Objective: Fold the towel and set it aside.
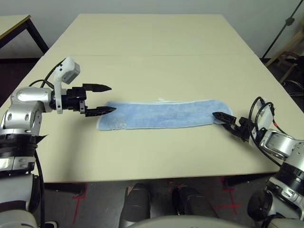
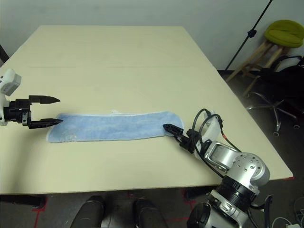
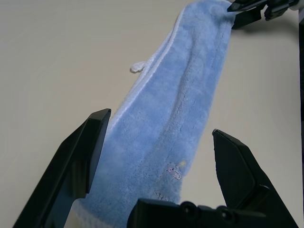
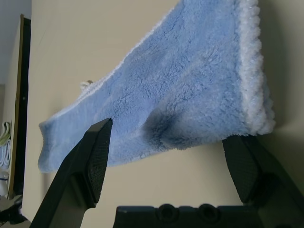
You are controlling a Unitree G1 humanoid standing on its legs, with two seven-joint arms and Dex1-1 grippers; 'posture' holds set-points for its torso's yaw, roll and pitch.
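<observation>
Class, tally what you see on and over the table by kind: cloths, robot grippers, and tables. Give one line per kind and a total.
Towel, light blue: 1
Grippers, black fingers open: 2 (left gripper, right gripper)
Table, cream: 1
Total: 4

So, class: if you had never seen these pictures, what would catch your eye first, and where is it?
A long light-blue towel lies stretched flat across the middle of the pale table, already folded into a narrow strip. An open black claw sits at each end: the left claw at the towel's left end, the right claw at its right end, neither one closed on the cloth.
</observation>
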